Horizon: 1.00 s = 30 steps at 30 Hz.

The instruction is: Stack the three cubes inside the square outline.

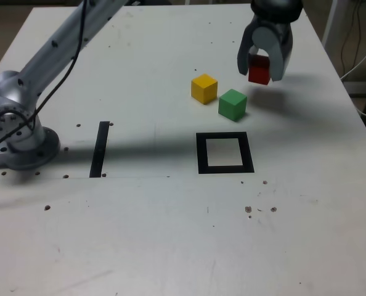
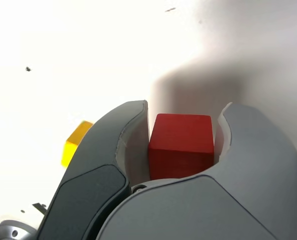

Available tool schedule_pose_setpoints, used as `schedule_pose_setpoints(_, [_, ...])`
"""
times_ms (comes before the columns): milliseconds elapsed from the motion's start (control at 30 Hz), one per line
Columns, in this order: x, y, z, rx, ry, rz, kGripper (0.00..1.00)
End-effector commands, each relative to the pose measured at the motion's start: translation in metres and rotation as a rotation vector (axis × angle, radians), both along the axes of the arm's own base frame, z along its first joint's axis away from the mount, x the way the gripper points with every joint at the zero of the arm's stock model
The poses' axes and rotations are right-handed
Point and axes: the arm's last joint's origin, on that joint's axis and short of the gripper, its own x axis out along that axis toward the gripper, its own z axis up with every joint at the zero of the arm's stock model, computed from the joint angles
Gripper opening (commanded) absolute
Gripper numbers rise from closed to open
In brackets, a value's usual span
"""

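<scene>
Item: red cube, clamped in my gripper and held clear above the tabletop near its far right corner in the exterior view, for carrying to the empty outline, the cube farther away than yellow and green.

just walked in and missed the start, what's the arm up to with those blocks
The gripper is shut on the red cube and holds it off the table, beyond the other two. The yellow cube and green cube sit side by side on the white table. The black square outline in front of them has nothing in it yet.
</scene>
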Motion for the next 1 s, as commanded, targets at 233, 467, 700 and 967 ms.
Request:
schedule_pose_setpoints(233, [-0.027, -0.012, 0.028, 0.012, 0.016, 0.033, 0.37])
schedule_pose_setpoints(467, [-0.060, -0.030, 0.048, 0.036, 0.040, 0.128, 0.37])
schedule_pose_setpoints(700, [-0.083, -0.056, 0.058, -0.025, 0.031, 0.298, 0.37])
schedule_pose_setpoints(967, [-0.095, -0.084, 0.056, -0.086, 0.042, 0.419, 0.37])
